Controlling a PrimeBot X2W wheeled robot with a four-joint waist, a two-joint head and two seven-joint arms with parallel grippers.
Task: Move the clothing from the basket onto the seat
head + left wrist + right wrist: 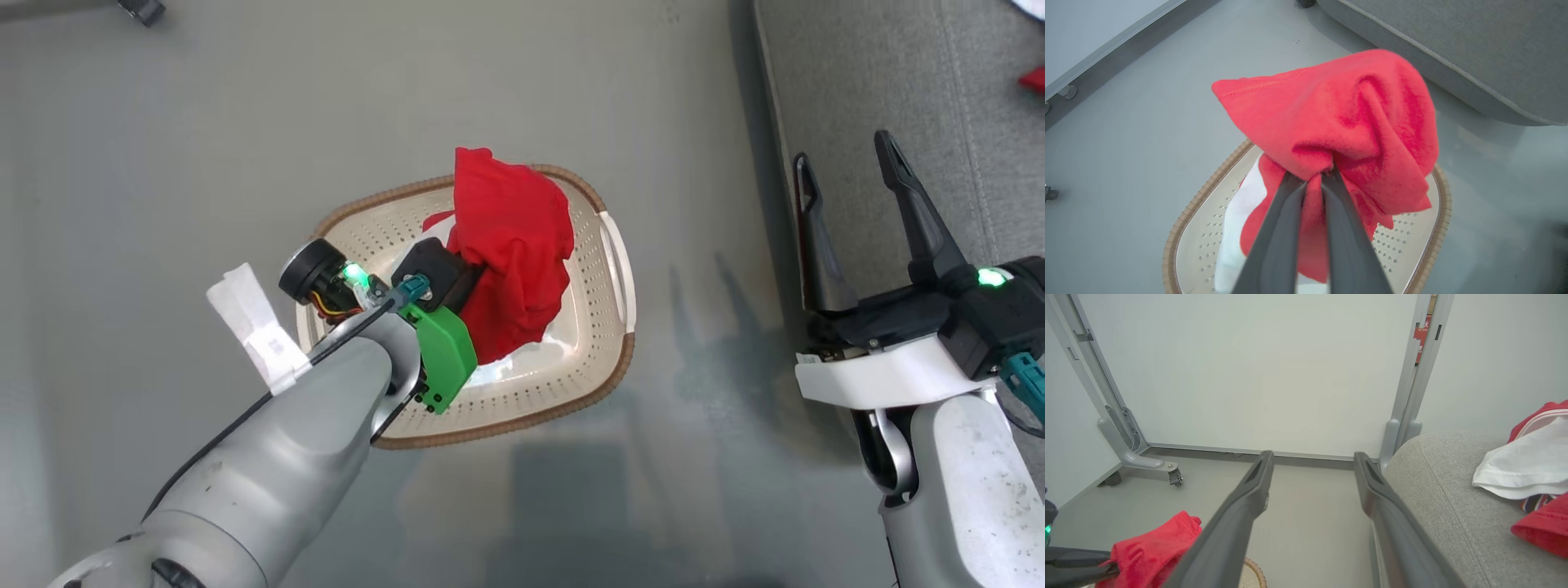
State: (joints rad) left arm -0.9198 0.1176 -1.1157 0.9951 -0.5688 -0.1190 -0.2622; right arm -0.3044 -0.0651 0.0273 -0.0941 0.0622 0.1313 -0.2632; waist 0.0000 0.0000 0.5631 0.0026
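Left gripper [1315, 175]: It is shut tight on a bunch of the red clothing [510, 237]. I hold it up over the basket [604, 376].

Right gripper [845, 155]: It is wide and holds nothing. It hangs by the near edge of the seat [857, 82].

Red clothing: Most of it droops around my left gripper. A red and white part hangs down into the basket. I cannot tell if that part is the same piece or another one.

Basket: It sits on the floor [163, 163], right under the held cloth.

Seat: It is the big grey one on my right, with a strip of floor between it and the basket. Other clothes [1523, 469], white and red, lie on it.

Slip: I pinch just a little fold. If I swing fast, I think the cloth could slide out.

Drop: If I let go too soon, it would land on the floor and not on the seat.

Snag: The low end could catch on the basket rim and drag or tip the basket.

Bump: My right gripper is between the basket and the seat, so the cloth could hook on it.
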